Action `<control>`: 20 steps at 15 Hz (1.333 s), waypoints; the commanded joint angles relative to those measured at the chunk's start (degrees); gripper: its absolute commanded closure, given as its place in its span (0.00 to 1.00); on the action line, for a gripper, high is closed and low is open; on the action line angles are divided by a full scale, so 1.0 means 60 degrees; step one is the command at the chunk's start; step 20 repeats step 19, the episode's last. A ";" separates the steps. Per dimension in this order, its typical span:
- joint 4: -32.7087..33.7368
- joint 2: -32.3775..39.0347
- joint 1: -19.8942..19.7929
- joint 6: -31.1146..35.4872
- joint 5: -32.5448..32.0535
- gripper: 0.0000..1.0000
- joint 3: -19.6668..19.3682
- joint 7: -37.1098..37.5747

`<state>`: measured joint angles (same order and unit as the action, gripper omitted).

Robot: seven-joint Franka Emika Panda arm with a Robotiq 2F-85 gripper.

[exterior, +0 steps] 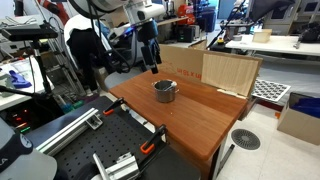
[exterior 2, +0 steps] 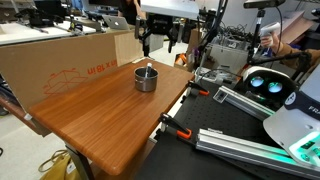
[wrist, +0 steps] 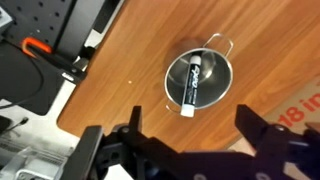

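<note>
1. The gripper (exterior: 150,62) is hanging in the air over the table (exterior: 205,118), well above the wood and touching nothing.
2. Its jaws are standing wide apart and are holding nothing. In the wrist view both dark fingers (wrist: 135,135) are showing at the bottom edge, with bare wood lying between them.
3. The pot (exterior: 165,90), a small shiny metal one, is sitting upright on the table, below the gripper in both exterior views (exterior 2: 146,78).
4. In the wrist view the pot (wrist: 200,80) is lying just beyond the fingertips, roughly in line with the gap between them and apart from both fingers. Its wire handle is pointing toward the top right.
5. A marker (wrist: 192,82) is lying slantwise inside the pot. It has a black body with a white label, and its pale end is resting against the rim on the side facing the gripper. In an exterior view the marker (exterior 2: 149,68) is poking up a little above the rim.
6. A cardboard box (exterior 2: 70,58) is standing along the table's far edge, just behind the pot, and is showing red print.
7. In an exterior view a pale wooden board (exterior: 231,72) is standing upright next to the box.
8. An orange-handled clamp (wrist: 35,47) is gripping the edge of the black board beside the table, well apart from the pot.
</note>
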<state>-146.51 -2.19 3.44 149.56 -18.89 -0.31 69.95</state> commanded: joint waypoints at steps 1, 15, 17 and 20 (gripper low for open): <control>-0.0172 -0.0253 -0.0233 -0.0022 0.0651 0.00 0.0287 -0.0677; -0.0367 -0.0453 -0.0265 -0.0017 0.1024 0.00 0.0348 -0.1117; -0.0367 -0.0453 -0.0265 -0.0017 0.1024 0.00 0.0348 -0.1118; -0.0367 -0.0453 -0.0265 -0.0017 0.1024 0.00 0.0348 -0.1118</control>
